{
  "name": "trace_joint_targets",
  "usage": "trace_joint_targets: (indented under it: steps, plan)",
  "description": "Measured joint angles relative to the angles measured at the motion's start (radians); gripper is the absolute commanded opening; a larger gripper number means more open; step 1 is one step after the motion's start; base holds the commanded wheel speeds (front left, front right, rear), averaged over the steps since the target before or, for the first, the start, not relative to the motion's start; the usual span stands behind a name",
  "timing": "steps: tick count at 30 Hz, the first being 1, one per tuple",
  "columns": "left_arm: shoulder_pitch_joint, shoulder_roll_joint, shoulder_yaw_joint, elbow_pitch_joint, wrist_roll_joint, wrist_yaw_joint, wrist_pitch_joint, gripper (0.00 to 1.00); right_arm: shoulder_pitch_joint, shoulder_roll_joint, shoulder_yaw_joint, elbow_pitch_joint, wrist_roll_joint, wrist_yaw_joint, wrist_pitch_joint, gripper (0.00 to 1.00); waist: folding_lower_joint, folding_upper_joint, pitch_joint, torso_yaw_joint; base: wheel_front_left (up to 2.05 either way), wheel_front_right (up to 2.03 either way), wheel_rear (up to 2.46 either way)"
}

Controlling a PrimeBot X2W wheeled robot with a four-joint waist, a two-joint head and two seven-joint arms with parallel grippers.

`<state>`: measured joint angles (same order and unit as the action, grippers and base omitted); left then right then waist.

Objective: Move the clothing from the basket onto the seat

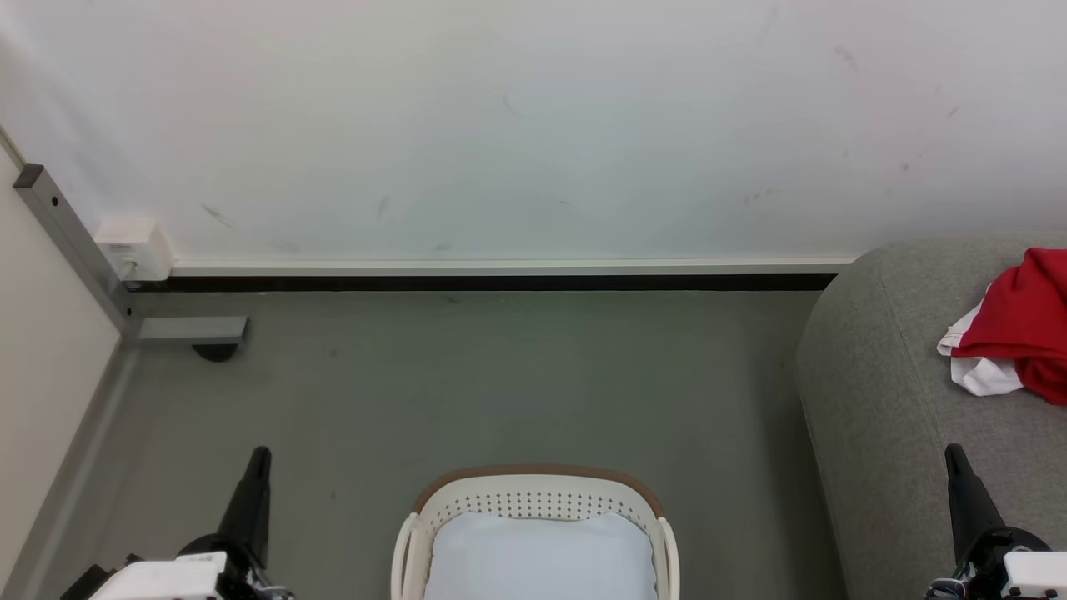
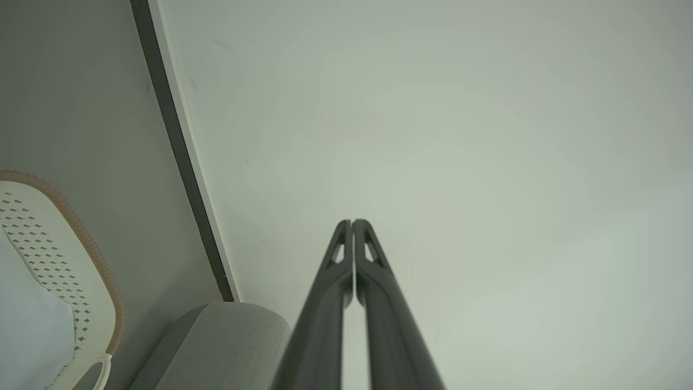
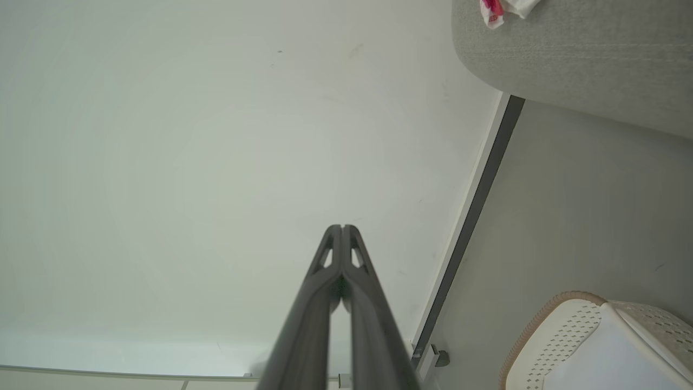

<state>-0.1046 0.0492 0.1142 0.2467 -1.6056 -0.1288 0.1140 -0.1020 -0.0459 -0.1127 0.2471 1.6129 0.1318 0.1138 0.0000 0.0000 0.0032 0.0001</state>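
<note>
The red clothing (image 1: 1024,329) with white trim lies bunched on the light grey seat (image 1: 884,400) at the right edge of the head view; a small bit of the clothing (image 3: 501,6) also shows on the seat (image 3: 574,59) in the right wrist view. The white basket (image 1: 538,498) with its brown rim stands on the floor at the bottom centre, holding just its pale liner (image 1: 540,558). My left gripper (image 1: 260,454) is shut and holds nothing, left of the basket. My right gripper (image 1: 953,452) is shut and holds nothing, over the seat's front part. Both point toward the wall.
A white wall with a black skirting strip (image 1: 483,283) runs behind the grey floor. A grey metal post and foot (image 1: 187,330) with a white box (image 1: 133,247) stand at the far left. The basket (image 2: 65,260) and seat corner (image 2: 216,341) appear in the left wrist view.
</note>
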Motion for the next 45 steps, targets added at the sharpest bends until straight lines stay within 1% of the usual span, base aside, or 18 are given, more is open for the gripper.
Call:
trace_joint_targets:
  steps: [45]
  plan:
    - [0.0,0.0,0.0,0.0,0.0,0.0,0.0,0.0,0.0,0.0,0.0,0.0,0.0,0.0,0.0,0.0,0.0,0.0,0.0,0.0,0.0,0.0,0.0]
